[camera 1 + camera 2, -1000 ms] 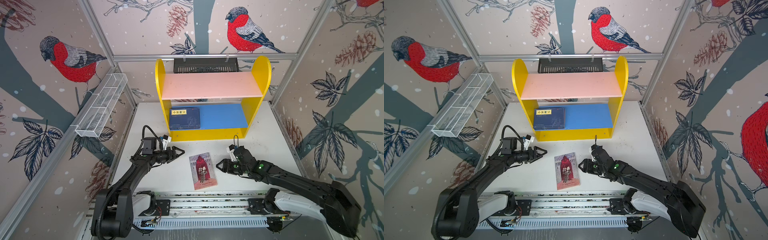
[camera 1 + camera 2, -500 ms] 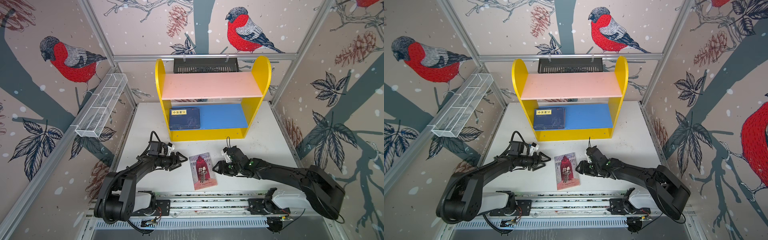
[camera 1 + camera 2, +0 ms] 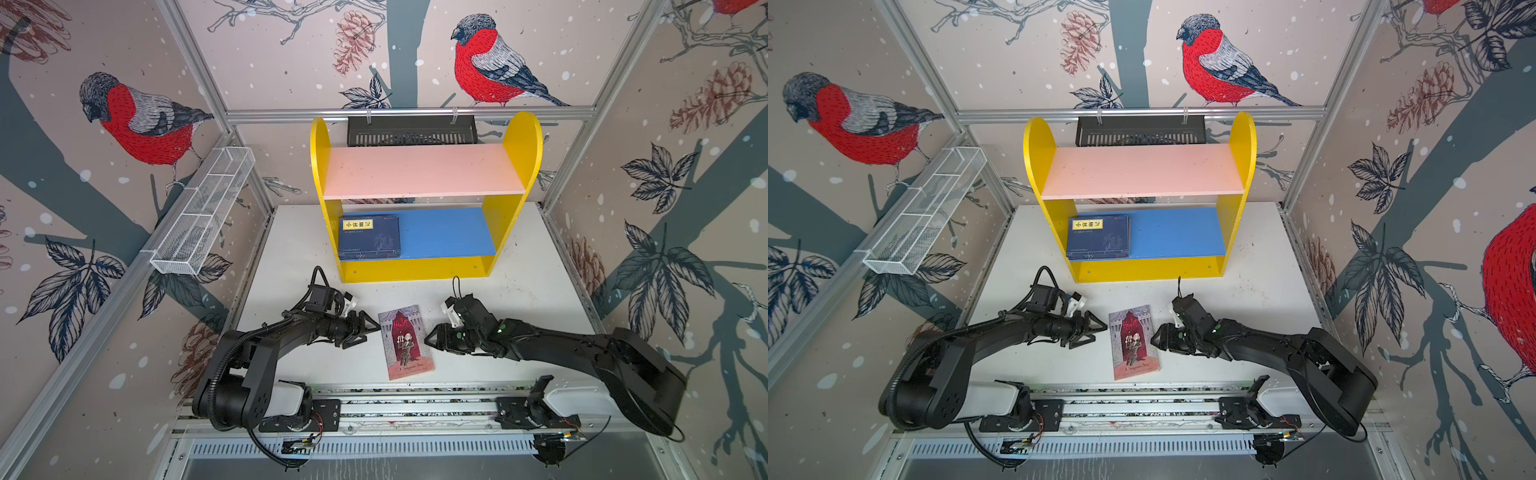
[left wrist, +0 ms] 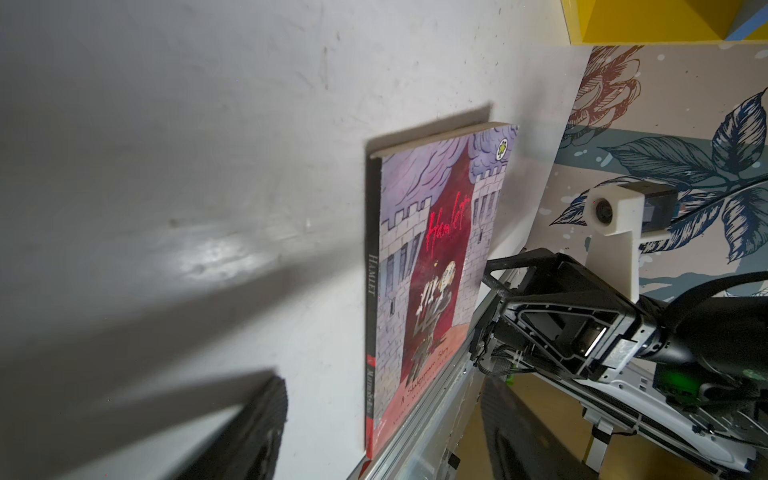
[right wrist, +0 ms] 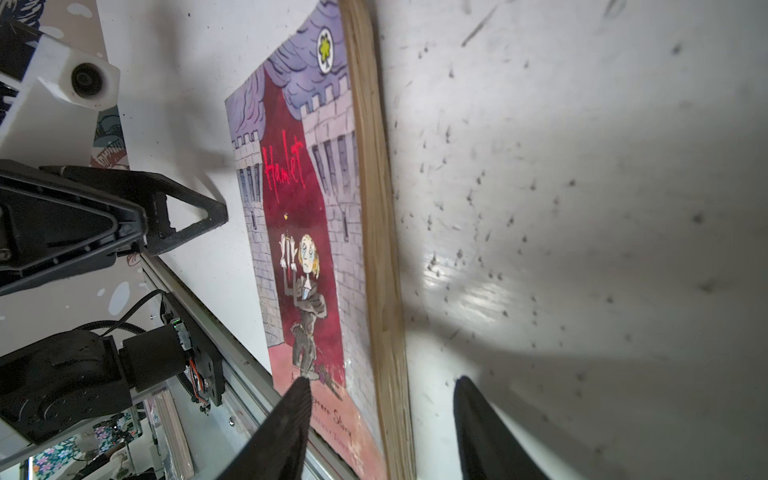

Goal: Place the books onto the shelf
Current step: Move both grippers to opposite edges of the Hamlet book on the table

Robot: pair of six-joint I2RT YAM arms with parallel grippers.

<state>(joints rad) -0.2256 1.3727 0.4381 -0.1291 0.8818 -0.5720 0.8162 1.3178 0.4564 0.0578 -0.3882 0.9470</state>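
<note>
1. Right wrist view: the red book (image 5: 316,249) lies flat on the desk (image 5: 582,166), cover up. The jaws of the right arm (image 3: 540,343) stand spread and empty astride the book's page edge, one above the cover and one down by the desk surface.
2. In the left wrist view, the jaws of the left arm (image 3: 299,328) are also released and hold nothing. They sit on the spine side of the red book, and the spine shows between the two, apart from both.
3. In both top views the two arms lie low and face each other across the red book, each tip just beside a long edge. I cannot tell whether the right tip touches the pages.
4. Beyond the red book stands the shelf (image 3: 419,170). A navy book (image 3: 369,237) lies on its lower board (image 3: 444,232), against one side wall. I cannot tell whether more books lie beneath that cover.
5. The step in hand, as I judge it, is getting a grip on the red book, the only one seen on the desk.
6. A thin book lying flat offers no gap, so the next move likely needs one arm to brace one edge. The other arm would work its lower jaw under the opposite edge, close, and then lift the book toward the free part of the lower board.
</note>
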